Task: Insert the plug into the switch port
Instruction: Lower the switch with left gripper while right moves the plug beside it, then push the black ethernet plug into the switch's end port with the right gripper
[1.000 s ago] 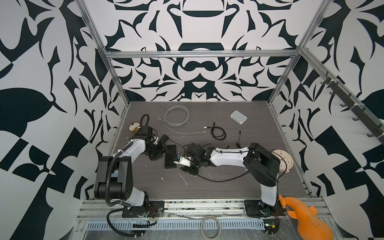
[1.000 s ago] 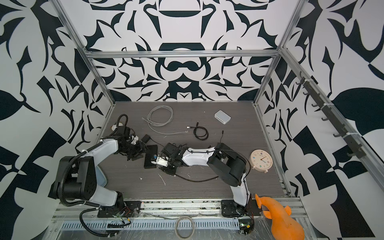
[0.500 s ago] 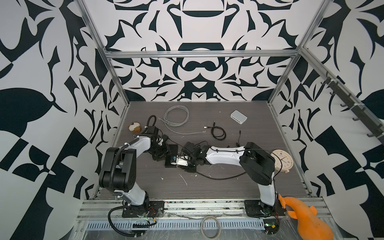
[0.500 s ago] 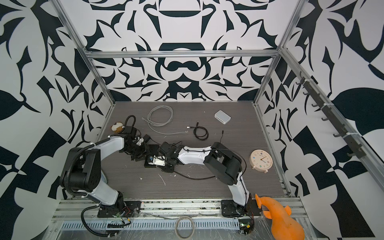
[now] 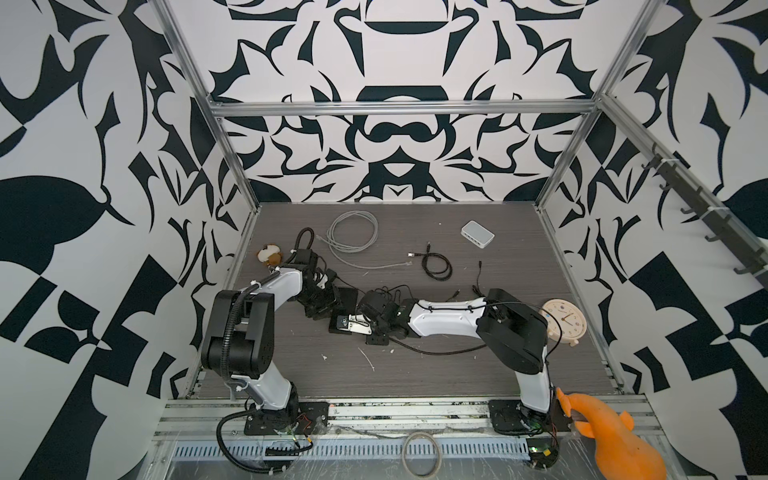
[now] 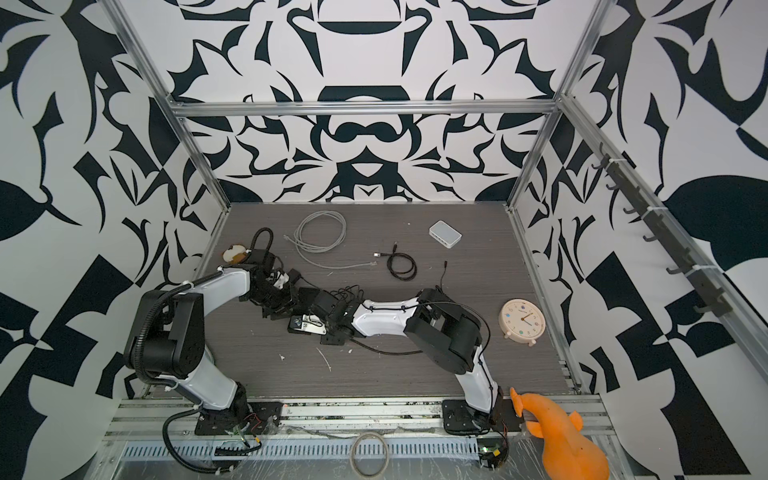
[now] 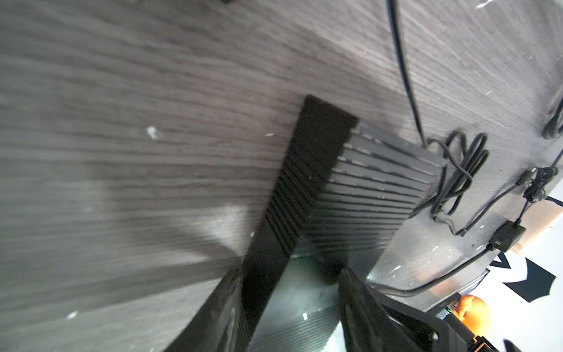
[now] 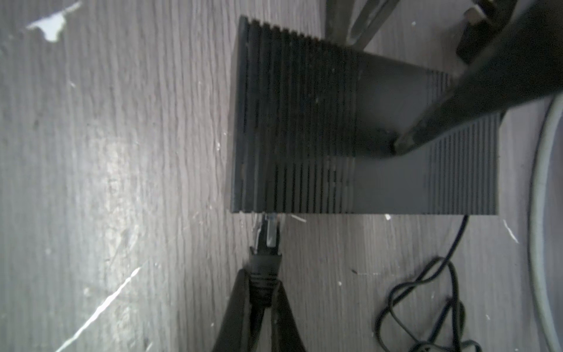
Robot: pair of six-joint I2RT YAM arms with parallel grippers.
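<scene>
The switch [image 8: 304,122] is a black ribbed box lying flat on the table, also seen in the left wrist view [image 7: 365,195] and in both top views [image 5: 348,298] [image 6: 306,294]. My left gripper [image 7: 289,274] straddles one end of it, a finger pressed on each side. My right gripper [image 8: 263,279] is shut on the black boot of a cable. The clear plug [image 8: 271,231] sticks out ahead of the fingertips. Its tip meets the switch's near face close to a corner. How deep it sits is hidden.
Loose black cable [image 8: 426,304] lies beside the switch, and a black adapter [image 5: 377,340] sits by the right wrist. Further back are a grey coiled cable [image 5: 353,237], a black coiled cable [image 5: 436,266] and a white box [image 5: 478,234]. A clock [image 5: 563,318] stands at the right.
My left gripper shifted slightly at the switch and closed a little onto it. My right gripper with the plug shifted slightly left towards the switch.
</scene>
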